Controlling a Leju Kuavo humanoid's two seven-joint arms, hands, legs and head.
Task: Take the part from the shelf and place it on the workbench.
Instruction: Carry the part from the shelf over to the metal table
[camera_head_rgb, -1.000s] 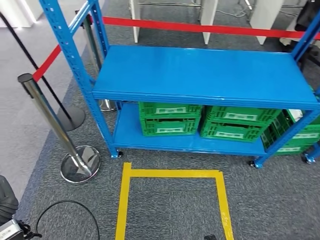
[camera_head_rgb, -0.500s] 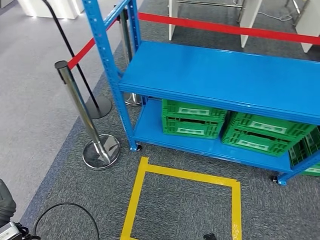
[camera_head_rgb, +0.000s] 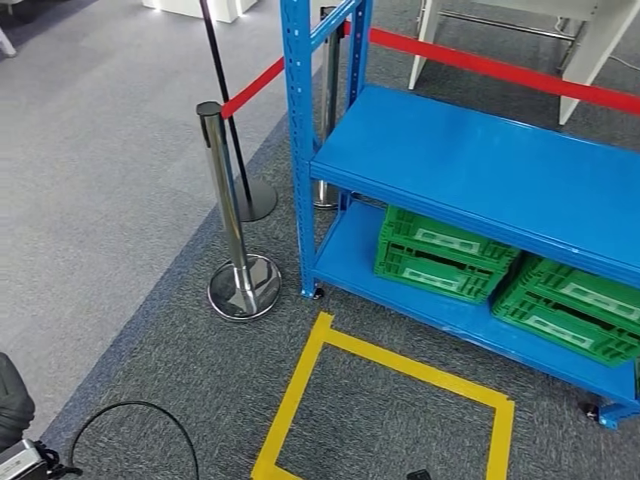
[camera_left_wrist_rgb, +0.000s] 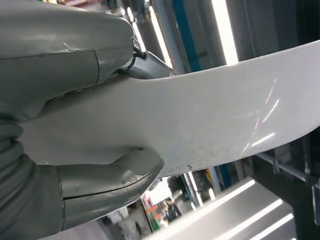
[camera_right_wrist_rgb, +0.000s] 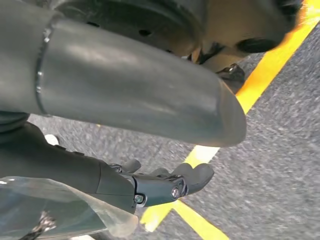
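In the left wrist view my left hand (camera_left_wrist_rgb: 60, 65) grips a long, smooth white curved part (camera_left_wrist_rgb: 226, 110), thumb on one face and fingers (camera_left_wrist_rgb: 109, 180) on the other. In the right wrist view my right hand (camera_right_wrist_rgb: 124, 85) hangs above grey carpet, its dark fingers (camera_right_wrist_rgb: 170, 185) stretched out and holding nothing. The blue metal shelf (camera_head_rgb: 483, 170) stands ahead and to the right in the head view, its middle board bare.
Green crates (camera_head_rgb: 441, 255) sit on the shelf's bottom board. A chrome stanchion (camera_head_rgb: 226, 200) with a red belt (camera_head_rgb: 498, 70) stands left of the shelf. A yellow tape square (camera_head_rgb: 302, 380) marks the carpet, and a black cable (camera_head_rgb: 136, 420) loops at the lower left.
The whole head picture has shifted: the camera has turned left, so the shelf and tape square slide to the right and more open carpet shows on the left.
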